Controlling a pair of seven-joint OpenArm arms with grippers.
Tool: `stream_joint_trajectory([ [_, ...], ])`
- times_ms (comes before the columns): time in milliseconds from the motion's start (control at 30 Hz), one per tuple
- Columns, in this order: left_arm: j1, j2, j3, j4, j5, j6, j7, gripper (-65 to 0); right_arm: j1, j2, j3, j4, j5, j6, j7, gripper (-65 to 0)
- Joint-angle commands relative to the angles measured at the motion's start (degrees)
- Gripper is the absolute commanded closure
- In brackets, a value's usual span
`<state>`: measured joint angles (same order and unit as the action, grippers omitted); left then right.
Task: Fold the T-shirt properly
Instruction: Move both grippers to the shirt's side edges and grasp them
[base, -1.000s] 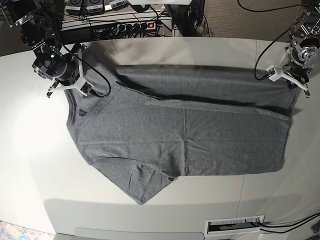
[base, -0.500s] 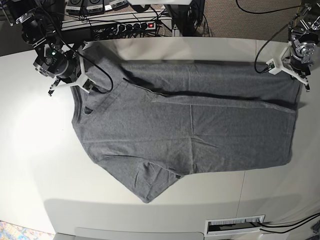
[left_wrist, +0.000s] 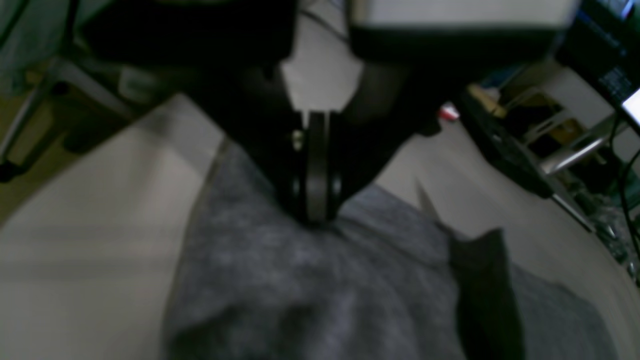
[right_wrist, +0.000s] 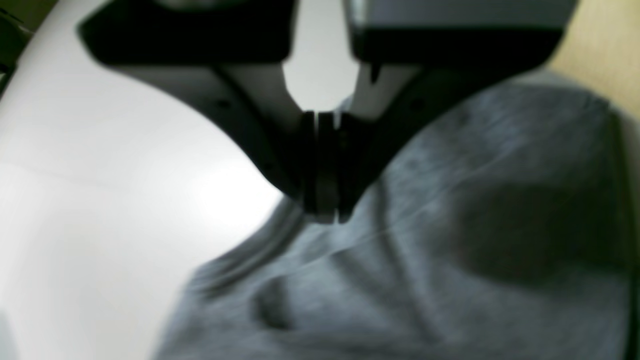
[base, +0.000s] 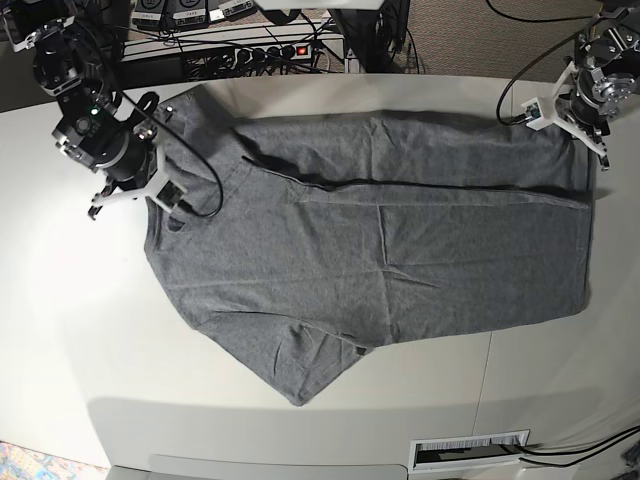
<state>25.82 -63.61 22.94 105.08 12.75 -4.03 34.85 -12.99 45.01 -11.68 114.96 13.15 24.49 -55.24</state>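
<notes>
The heather-grey T-shirt (base: 380, 250) lies spread across the white table (base: 70, 300), neck end at the left and hem at the right, with one sleeve (base: 300, 370) pointing to the front. My right gripper (base: 160, 200) is shut on the shirt's cloth near the collar; its wrist view shows the closed gripper (right_wrist: 322, 215) pinching grey fabric (right_wrist: 450, 260). My left gripper (base: 592, 150) is shut on the far hem corner; its wrist view shows the closed gripper (left_wrist: 316, 217) biting the cloth (left_wrist: 310, 290).
A power strip and cables (base: 270, 50) lie behind the table's far edge. A white labelled slot (base: 470, 450) sits at the front edge. A table seam (base: 487, 380) runs near the front right.
Both grippers have pulled the shirt's far edge toward the back of the table. The folded-over strip along that edge has spread flatter, and the whole shirt has shifted slightly back and right.
</notes>
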Motion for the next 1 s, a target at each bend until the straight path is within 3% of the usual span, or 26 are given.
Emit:
stream_joint_trajectory([
  [0, -0.28, -1.18, -0.33, 0.63, 0.50, 0.98, -0.81, 0.0, 0.83, 0.37, 1.53, 0.81, -0.66, -0.22, 0.96, -4.9],
  [133, -0.50, -1.14, -0.33, 0.63, 0.72, 1.07, -2.58, 0.0, 1.09, -2.29, 2.82, 0.81, -0.72, -0.22, 2.62, -16.1],
  [367, -0.92, -1.16, -0.31, 0.59, 0.70, 1.05, -1.81, 0.0, 3.48, -7.19, 2.78, -0.02, -0.79, -0.04, 4.70, -16.1],
  [567, -0.98, -1.16, -0.31, 0.59, 1.97, 1.05, -1.81, 0.0, 9.70, -10.49, 2.73, -7.34, -1.20, -0.07, 7.26, -16.1],
  [633, -1.27, -1.16, -0.33, 0.59, 3.72, 1.22, -1.64, -5.7, 12.22, -11.85, 2.73, -9.46, -1.20, -0.09, 7.28, -16.1],
  [733, -1.27, -1.18, -0.33, 0.59, 5.86, 4.09, -1.25, -11.2, 15.37, -13.42, 2.73, -11.08, -1.20, -0.11, 7.30, -16.1],
  [967, -1.27, -1.20, -0.37, 3.39, 7.02, 7.02, 1.07, -11.3, 21.18, -16.02, 2.73, -15.85, -1.18, -0.15, 7.50, -16.1],
])
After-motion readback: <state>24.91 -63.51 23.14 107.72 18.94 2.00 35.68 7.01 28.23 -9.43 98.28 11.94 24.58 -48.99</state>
